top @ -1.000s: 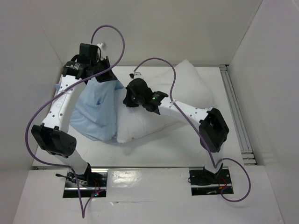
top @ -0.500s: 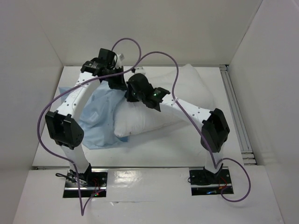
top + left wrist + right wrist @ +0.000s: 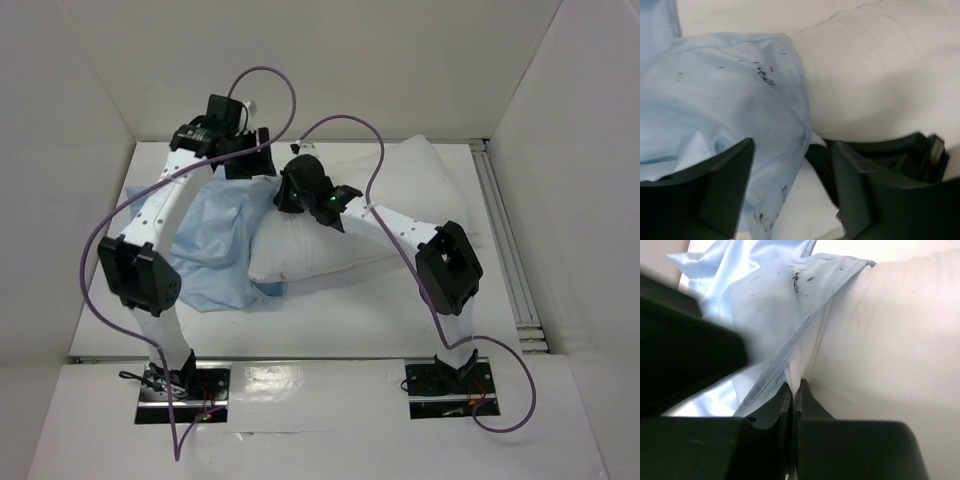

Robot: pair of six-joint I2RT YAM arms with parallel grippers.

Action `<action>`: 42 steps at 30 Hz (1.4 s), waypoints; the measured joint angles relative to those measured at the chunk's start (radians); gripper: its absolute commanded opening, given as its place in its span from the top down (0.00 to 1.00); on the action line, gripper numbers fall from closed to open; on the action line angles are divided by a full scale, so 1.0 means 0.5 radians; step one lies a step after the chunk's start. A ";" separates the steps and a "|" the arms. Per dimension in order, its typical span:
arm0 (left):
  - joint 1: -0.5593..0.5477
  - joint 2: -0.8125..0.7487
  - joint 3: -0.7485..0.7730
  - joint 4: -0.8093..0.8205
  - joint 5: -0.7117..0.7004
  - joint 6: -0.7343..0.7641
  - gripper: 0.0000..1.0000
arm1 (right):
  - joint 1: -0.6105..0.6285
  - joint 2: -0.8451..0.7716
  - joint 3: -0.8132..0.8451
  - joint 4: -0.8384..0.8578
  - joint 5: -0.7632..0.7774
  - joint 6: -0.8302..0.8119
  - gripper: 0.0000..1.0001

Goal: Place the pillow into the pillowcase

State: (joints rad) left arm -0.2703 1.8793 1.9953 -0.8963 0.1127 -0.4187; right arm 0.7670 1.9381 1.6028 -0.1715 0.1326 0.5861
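The plump white pillow [image 3: 400,200] lies across the table's middle, its left end against the wrinkled light-blue pillowcase [image 3: 215,250]. My left gripper [image 3: 250,165] hovers open over the pillowcase's far edge. In the left wrist view the pillowcase's speckled hem [image 3: 725,95] drapes onto the pillow [image 3: 880,75], and my left gripper [image 3: 792,150] has only loose cloth below it. My right gripper [image 3: 290,185] sits right beside it. The right wrist view shows my right gripper [image 3: 796,387] shut on a fold of the pillow [image 3: 890,340], with the pillowcase [image 3: 770,305] hem brushing its left finger.
White walls close in the table [image 3: 330,310] on the left, back and right. A metal rail [image 3: 505,240] runs along the right edge. Purple cables [image 3: 345,125] loop above both arms. The two wrists are nearly touching at the back of the table.
My left gripper carried the pillowcase edge rightward up to the pillow, then opened and let the cloth go. The right gripper stayed shut on the pillow, shifting slightly.
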 measured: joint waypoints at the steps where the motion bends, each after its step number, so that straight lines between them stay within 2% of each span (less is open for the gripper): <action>1: 0.002 -0.088 -0.067 0.014 -0.045 -0.029 0.32 | -0.002 0.004 0.001 0.002 -0.008 -0.001 1.00; 4: 0.014 -0.471 -0.459 0.076 -0.118 -0.098 0.43 | -0.012 0.004 0.003 0.006 -0.034 -0.002 1.00; 5: 0.021 -0.636 -0.642 0.132 -0.130 -0.126 0.43 | -0.014 0.004 0.003 0.008 -0.040 -0.002 1.00; 6: 0.026 -0.786 -0.809 0.148 -0.133 -0.159 0.42 | -0.016 0.004 0.003 0.010 -0.047 -0.002 1.00; 7: 0.031 -0.938 -0.983 0.173 -0.137 -0.193 0.32 | -0.019 0.004 0.003 0.011 -0.054 -0.003 1.00; 8: 0.037 -1.096 -1.166 0.211 -0.146 -0.233 0.26 | -0.021 0.004 0.003 0.011 -0.062 -0.003 1.00; 10: 0.046 -1.341 -1.482 0.264 -0.126 -0.320 0.20 | -0.029 0.004 0.003 0.014 -0.079 -0.002 1.00; 13: 0.052 -1.561 -1.827 0.348 -0.064 -0.425 0.20 | -0.031 0.004 0.003 0.014 -0.089 -0.008 1.00; 17: 0.052 -1.586 -2.041 0.475 0.019 -0.491 0.22 | -0.031 0.004 0.003 0.014 -0.090 -0.008 1.00; 20: 0.052 -1.561 -2.136 0.583 0.071 -0.529 0.28 | -0.031 0.008 0.004 0.014 -0.095 -0.009 1.00; 24: 0.060 -1.502 -2.200 0.707 0.106 -0.542 0.43 | -0.034 0.019 0.016 0.014 -0.102 -0.009 1.00; 25: 0.064 -1.483 -2.205 0.732 0.113 -0.548 0.63 | -0.034 0.023 0.021 0.013 -0.105 -0.010 1.00; 28: 0.067 -1.466 -2.206 0.793 0.133 -0.584 0.99 | -0.034 0.048 0.053 0.004 -0.108 -0.017 1.00; 35: 0.075 -1.478 -2.116 0.676 0.144 -0.535 1.00 | -0.038 0.233 0.359 -0.169 -0.077 -0.019 1.00; 42: 0.079 -1.571 -2.080 0.515 0.281 -0.468 1.00 | -0.117 0.367 0.579 -0.272 -0.152 0.078 1.00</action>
State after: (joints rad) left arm -0.2310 1.0939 0.9554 -0.6388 0.2531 -0.6529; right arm 0.7086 2.1216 1.8923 -0.3073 0.0566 0.6250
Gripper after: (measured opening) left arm 0.029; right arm 0.038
